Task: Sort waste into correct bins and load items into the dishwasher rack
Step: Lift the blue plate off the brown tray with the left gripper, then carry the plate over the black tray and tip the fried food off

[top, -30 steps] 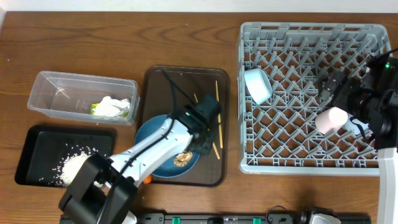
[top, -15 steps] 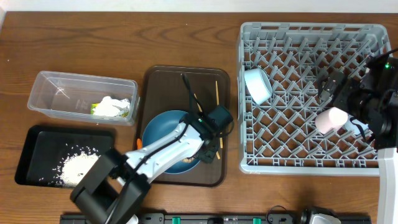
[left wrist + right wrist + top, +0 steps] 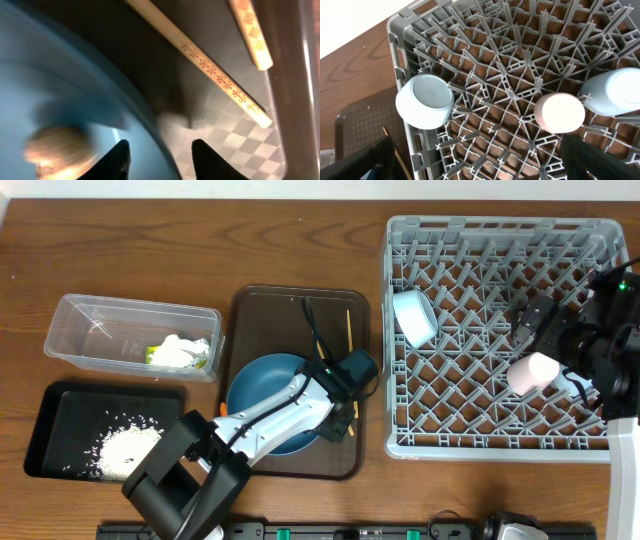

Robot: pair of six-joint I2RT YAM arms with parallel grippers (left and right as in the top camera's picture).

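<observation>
Claw (image 3: 158, 146) farther right, astride plate (image 3: 256, 392) rim

No legible text, label, brand or number anywhere; only a tiny printed pattern on the chopsticks (image 3: 220, 80).

Brown wooden table (image 3: 150, 240), pale strip (image 3: 300, 188) along its far edge.

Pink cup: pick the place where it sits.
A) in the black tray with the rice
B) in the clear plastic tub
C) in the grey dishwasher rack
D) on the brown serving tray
C: the overhead view shows the pink cup lying among the pegs on the right side of the grey dishwasher rack, next to the light blue cup.
</observation>
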